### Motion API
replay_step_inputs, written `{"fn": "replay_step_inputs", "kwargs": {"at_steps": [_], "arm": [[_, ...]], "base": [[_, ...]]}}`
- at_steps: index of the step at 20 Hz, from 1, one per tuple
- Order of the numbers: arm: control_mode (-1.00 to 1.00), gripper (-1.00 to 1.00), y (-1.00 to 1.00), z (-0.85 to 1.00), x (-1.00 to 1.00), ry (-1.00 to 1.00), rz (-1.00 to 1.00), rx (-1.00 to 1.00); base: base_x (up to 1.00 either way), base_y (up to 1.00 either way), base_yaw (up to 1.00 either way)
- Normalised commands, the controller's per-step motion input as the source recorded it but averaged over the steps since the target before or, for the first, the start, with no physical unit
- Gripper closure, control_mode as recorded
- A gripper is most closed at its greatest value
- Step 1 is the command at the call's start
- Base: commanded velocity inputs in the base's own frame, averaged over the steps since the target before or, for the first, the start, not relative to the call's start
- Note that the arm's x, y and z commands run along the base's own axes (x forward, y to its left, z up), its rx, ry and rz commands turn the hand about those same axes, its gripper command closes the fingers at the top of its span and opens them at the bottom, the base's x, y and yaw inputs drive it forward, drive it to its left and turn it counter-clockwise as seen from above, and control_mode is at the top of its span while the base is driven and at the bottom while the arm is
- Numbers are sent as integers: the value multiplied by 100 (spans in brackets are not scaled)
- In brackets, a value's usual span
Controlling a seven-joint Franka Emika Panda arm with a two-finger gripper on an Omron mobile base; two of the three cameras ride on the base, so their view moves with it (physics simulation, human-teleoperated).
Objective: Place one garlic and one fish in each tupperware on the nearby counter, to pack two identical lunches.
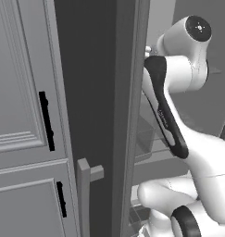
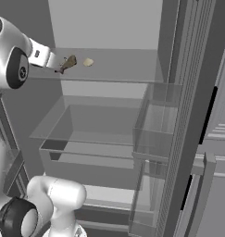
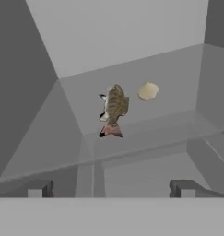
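Note:
A brown striped fish [image 3: 114,107] lies on the upper glass shelf [image 3: 168,73] of the open fridge, tail toward me. A pale round garlic [image 3: 148,91] rests just to its right. In the right base view the fish [image 2: 67,63] and garlic [image 2: 88,62] sit on that shelf, right in front of my hand. My gripper [image 3: 111,189] is open wide, short of the shelf's front edge, with nothing between its fingertips [image 3: 39,188]. The tupperware and the counter are out of view.
Below the shelf are clear drawers [image 2: 86,134] and door bins [image 2: 153,134]. The fridge door's edge [image 1: 128,115] stands close to my arm's left, with a grey handle [image 1: 84,185]. Grey cabinet panels with black handles [image 1: 46,120] lie further left.

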Motion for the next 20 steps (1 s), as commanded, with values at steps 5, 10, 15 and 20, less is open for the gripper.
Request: {"fn": "replay_step_inputs", "kwargs": {"at_steps": [5,10,15,20], "arm": [[-100,-100,-34,-3,70,6,4,1],[-100,-100,13,-28,94,9,0,-3],[-100,-100,20,-10,67,5,0,-5],[-100,-100,1,-32,42,1,0,-5]], "base": [[0,0,0],[0,0,0],[0,0,0],[0,0,0]]}}
